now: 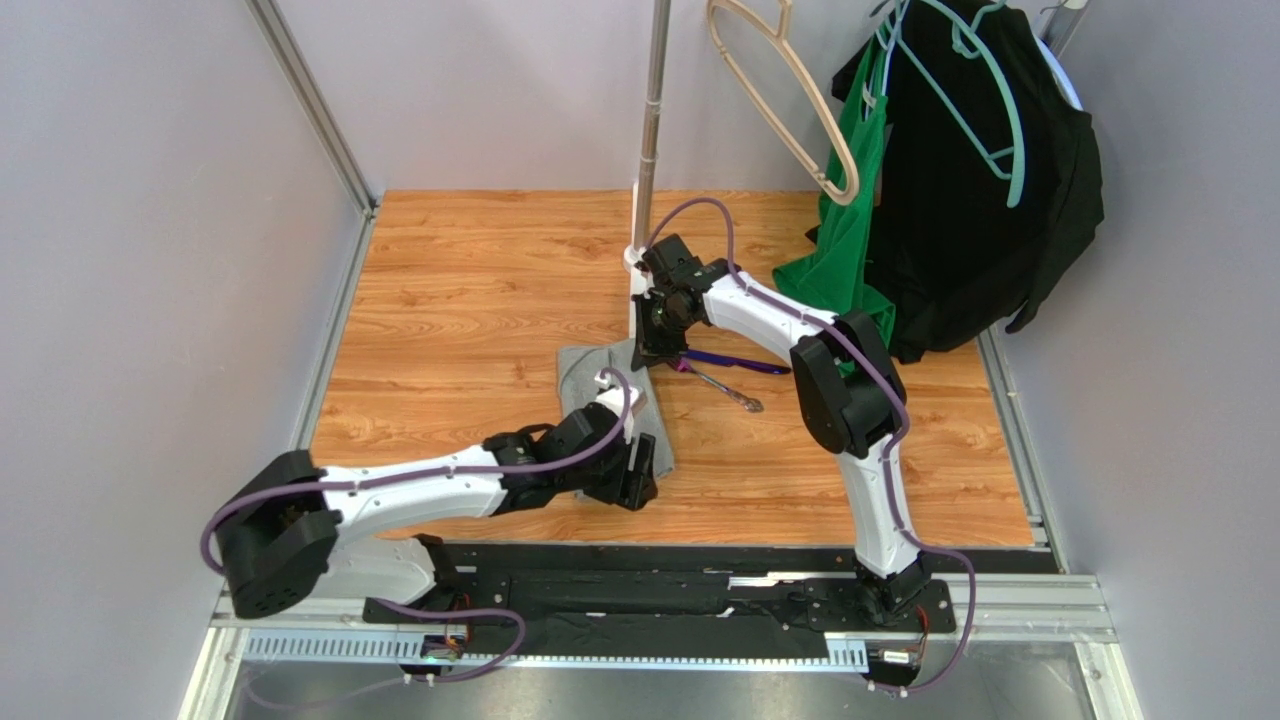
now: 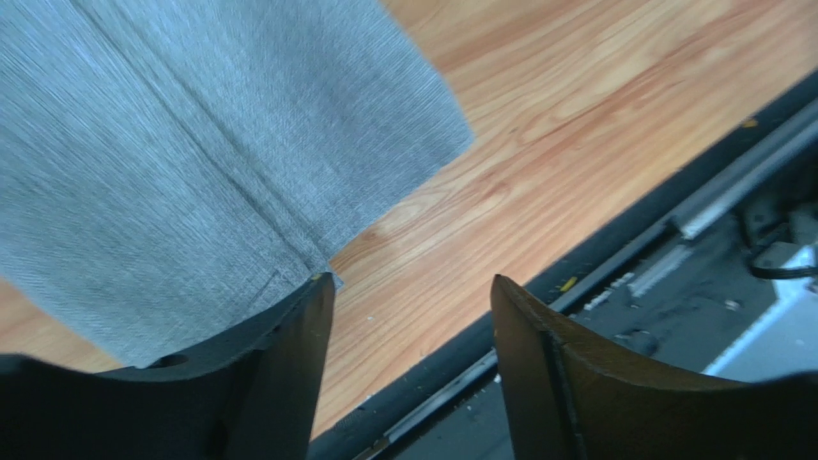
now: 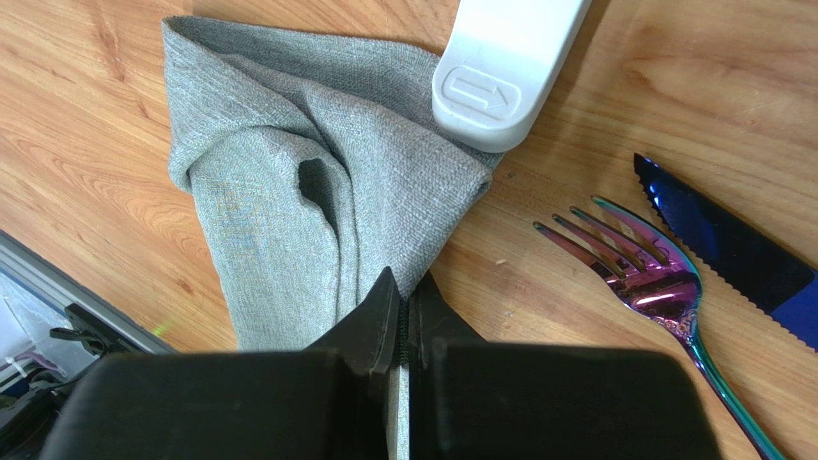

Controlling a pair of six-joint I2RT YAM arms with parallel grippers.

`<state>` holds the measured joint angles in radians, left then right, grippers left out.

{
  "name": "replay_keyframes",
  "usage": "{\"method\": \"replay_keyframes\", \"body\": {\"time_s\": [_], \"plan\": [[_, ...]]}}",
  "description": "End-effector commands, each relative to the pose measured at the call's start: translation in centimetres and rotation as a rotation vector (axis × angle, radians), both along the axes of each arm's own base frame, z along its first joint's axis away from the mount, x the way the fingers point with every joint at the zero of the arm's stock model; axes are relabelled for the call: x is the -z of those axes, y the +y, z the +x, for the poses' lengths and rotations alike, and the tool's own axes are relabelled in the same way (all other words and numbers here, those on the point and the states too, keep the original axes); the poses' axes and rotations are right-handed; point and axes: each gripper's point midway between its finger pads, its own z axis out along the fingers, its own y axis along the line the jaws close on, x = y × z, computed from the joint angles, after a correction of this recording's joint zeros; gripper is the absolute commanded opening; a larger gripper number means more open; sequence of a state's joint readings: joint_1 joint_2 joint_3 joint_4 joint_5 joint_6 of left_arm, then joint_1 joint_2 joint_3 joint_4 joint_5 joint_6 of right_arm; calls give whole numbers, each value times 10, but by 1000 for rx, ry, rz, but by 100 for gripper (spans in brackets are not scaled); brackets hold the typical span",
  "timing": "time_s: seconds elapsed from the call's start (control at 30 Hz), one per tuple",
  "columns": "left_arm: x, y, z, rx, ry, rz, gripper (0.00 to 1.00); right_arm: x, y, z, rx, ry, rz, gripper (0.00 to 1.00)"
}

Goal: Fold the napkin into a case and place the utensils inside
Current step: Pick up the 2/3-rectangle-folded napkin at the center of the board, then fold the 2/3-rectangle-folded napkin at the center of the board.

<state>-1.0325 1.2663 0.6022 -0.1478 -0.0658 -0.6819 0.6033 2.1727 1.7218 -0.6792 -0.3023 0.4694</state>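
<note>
The grey napkin (image 1: 609,402) lies on the wooden table (image 1: 451,300) as a narrow folded strip, bunched at its far end. My right gripper (image 3: 403,287) is shut on that far end's edge (image 3: 288,211), and the folds run toward its tips. The left gripper (image 2: 413,283) is open over the near corner of the napkin (image 2: 192,163); its left finger (image 2: 288,364) overlaps the cloth's edge, and only bare wood lies between the jaws. Just right of the napkin lie the utensils: a dark purple knife (image 3: 730,249) and an iridescent fork (image 3: 653,278).
A metal pole (image 1: 651,135) stands at the back centre. Hangers, a green garment (image 1: 849,240) and a black garment (image 1: 977,195) hang at the back right. A black rail (image 2: 538,287) edges the table's near side. A white casing (image 3: 499,67) rests over the napkin's far corner.
</note>
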Motion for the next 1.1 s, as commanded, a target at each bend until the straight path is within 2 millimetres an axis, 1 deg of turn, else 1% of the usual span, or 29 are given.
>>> {"method": "replay_keyframes", "body": {"time_s": [0.0, 0.03, 0.07, 0.1, 0.13, 0.17, 0.2, 0.23, 0.27, 0.33, 0.37, 0.43, 0.47, 0.53, 0.57, 0.63, 0.67, 0.7, 0.77, 0.83, 0.87, 1.0, 1.07], "plan": [[-85, -2, 27, -5, -130, -163, 58, -25, 8, 22, -1, -99, 42, 0], [-96, 2, 30, -10, -132, -196, 51, -24, 8, 21, -2, -98, 39, 0], [-116, 7, 35, -23, -160, -247, 45, -24, 7, 21, -2, -100, 37, 0], [-124, 20, 53, -87, -172, -271, 38, -24, 8, 21, -3, -100, 37, 0], [-130, 25, 58, -99, -158, -292, 25, -25, 8, 21, -3, -101, 38, 0], [-134, 43, 80, -182, -141, -281, 16, -25, 8, 20, -5, -100, 37, 0], [-134, 49, 89, -210, -121, -273, 4, -25, 8, 21, -5, -102, 38, 0], [-132, 54, 96, -230, -96, -266, 0, -26, 8, 22, -3, -102, 39, 0], [-125, 63, 115, -279, -67, -241, 0, -26, 8, 22, -4, -102, 40, 0], [-116, 65, 132, -290, -41, -227, 0, -26, 9, 22, -6, -101, 43, 0], [-102, 69, 146, -310, 0, -187, 0, -27, 10, 22, -5, -102, 46, 0], [-90, 68, 159, -307, 27, -174, 0, -29, 10, 23, -6, -105, 46, 0], [-76, 67, 168, -317, 54, -163, 0, -31, 10, 24, -6, -109, 48, 0], [-67, 59, 174, -293, 81, -190, 0, -31, 10, 24, -6, -107, 47, 0], [-58, 54, 179, -288, 102, -198, 0, -30, 10, 23, -9, -105, 45, 0], [-53, 46, 182, -267, 124, -221, 0, -31, 11, 23, -13, -105, 49, 0], [-47, 43, 186, -271, 134, -234, 0, -31, 12, 23, -13, -104, 50, 0], [-45, 41, 189, -270, 131, -238, 0, -31, 11, 22, -15, -102, 49, 0], [-37, 41, 196, -288, 145, -225, 0, -31, 11, 21, -16, -98, 51, 0], [-33, 41, 202, -300, 139, -214, 0, -31, 11, 21, -17, -99, 53, 0], [-27, 42, 207, -314, 147, -203, 0, -30, 12, 20, -18, -98, 53, 0], [-14, 51, 221, -368, 160, -173, 0, -30, 10, 20, -20, -98, 50, 0], [-3, 54, 231, -387, 170, -148, 0, -30, 12, 18, -22, -96, 56, 0]]}}
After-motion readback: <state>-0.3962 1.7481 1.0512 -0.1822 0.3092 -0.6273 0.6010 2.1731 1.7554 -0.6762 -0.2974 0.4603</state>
